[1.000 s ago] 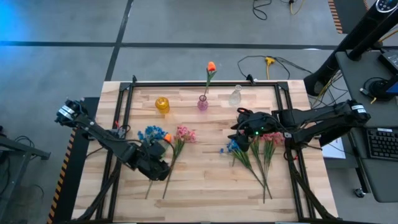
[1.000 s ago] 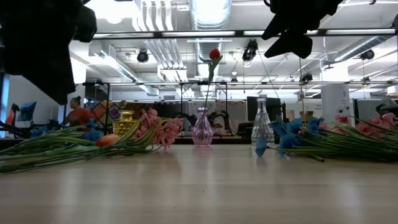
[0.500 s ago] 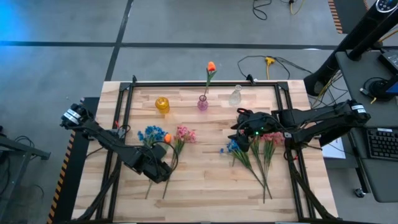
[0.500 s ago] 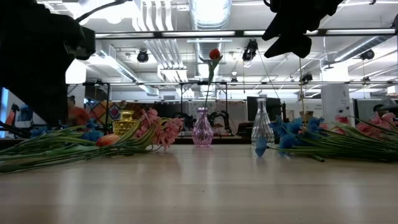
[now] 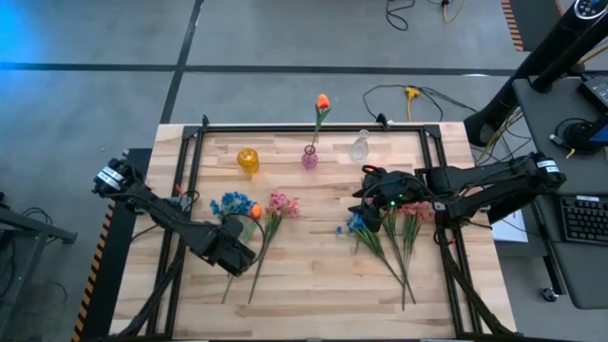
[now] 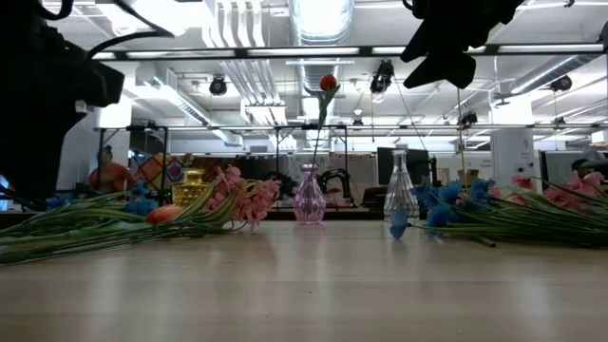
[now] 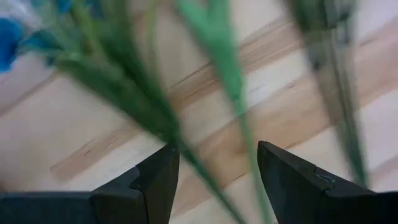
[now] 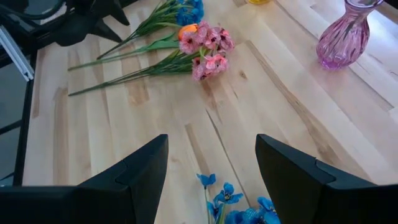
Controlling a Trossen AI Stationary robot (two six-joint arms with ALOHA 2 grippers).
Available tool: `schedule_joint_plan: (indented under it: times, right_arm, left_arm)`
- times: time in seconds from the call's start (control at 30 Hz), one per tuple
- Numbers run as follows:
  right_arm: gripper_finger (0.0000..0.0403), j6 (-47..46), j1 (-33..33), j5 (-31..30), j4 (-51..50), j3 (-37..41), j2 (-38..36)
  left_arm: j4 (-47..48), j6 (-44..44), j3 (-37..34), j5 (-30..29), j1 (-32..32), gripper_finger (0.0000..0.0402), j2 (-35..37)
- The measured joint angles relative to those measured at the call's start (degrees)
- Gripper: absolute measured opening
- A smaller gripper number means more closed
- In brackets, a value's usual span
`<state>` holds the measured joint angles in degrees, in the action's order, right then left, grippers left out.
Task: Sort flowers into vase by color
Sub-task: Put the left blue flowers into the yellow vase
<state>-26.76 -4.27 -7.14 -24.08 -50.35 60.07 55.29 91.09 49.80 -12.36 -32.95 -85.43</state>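
Left gripper (image 5: pixel 236 249) low over the light wooden slatted table (image 5: pixel 313 275), fingers (image 7: pixel 155 180) spread apart, nothing clamped; green stems (image 7: pixel 211 106) of the left flower pile run between and just past the fingertips. Just ahead of that gripper: blue clustered blooms (image 5: pixel 228 203), one small orange tulip-like bud (image 5: pixel 255 210) and a pink blossom spray (image 5: pixel 282 204), heads pointing to the far side, stems trailing back beside the gripper. Farther out from it, at the far edge, a squat yellow glass vase (image 5: pixel 248 160).

Right gripper (image 5: pixel 372 195) hangs above the table with its fingers (image 8: pixel 292 180) apart, holding nothing. Right under and just beside it lies the second pile: blue blooms (image 5: pixel 356 225) nearest the fingertips, pink sprays (image 5: pixel 414 211) just beside, long green stems (image 5: pixel 397 266) fanning toward the near edge. Beyond this gripper on the far side stand a pink ribbed glass vase (image 5: pixel 310 157) holding one upright orange tulip (image 5: pixel 322 101), and next to it a clear glass bottle-shaped vase (image 5: pixel 359 146). All other flowers lie on the table, not in vases.
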Motion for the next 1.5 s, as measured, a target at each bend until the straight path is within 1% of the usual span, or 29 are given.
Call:
schedule_joint_plan:
  times: [0.1, 0.33, 0.47, 0.6, 0.8, 0.87, 1.0, 1.2, 1.3, 1.5]
  right_arm:
    - [0.0233, 0.27, 0.0, 0.0, -0.03, 0.0, 0.0]
    - [0.0233, 0.69, 0.0, -0.04, -0.04, 0.02, 0.0]
    - [0.0233, 0.79, 0.0, -0.07, -0.05, 0.28, 0.0]
    - [0.0233, 0.79, 0.0, -0.07, -0.06, 0.61, 0.0]
    - [0.0233, 0.71, 0.0, -0.04, -0.06, 0.63, 0.0]
    - [0.0233, 0.7, 0.0, -0.04, -0.06, 0.63, 0.0]
    - [0.0233, 0.66, 0.0, -0.04, -0.06, 0.63, 0.0]
    - [0.0233, 0.63, 0.0, -0.02, -0.06, 0.63, 0.0]
    - [0.0233, 0.63, 0.0, -0.02, -0.06, 0.63, 0.0]
    - [0.0233, 0.68, 0.0, -0.02, -0.06, 0.63, 0.0]
  left_arm:
    - [2.18, 1.51, -0.23, 0.37, -0.26, 0.0196, 0.0]
    - [2.09, 2.46, -2.19, 0.42, -0.33, 0.0172, 0.0]
    - [0.11, 2.84, -3.89, 0.39, -0.33, 0.016, 0.0]
    - [-3.78, 3.03, -6.29, 0.37, -0.33, 0.0154, 0.0]
    - [-4.09, 4.58, -8.39, -0.13, -0.33, 0.0152, 0.0]
    - [-4.25, 4.6, -8.78, -0.46, -0.33, 0.0146, 0.0]
    - [-4.31, 4.61, -9.34, -0.57, -0.33, 0.0113, 0.0]
    - [-4.49, 5.68, -9.88, -0.57, -0.33, 0.0039, 0.0]
    - [-4.55, 5.71, -9.88, -0.57, -0.33, 0.0009, 0.0]
    - [-4.32, 6.34, -9.88, -0.63, -0.33, 0.0003, 0.0]
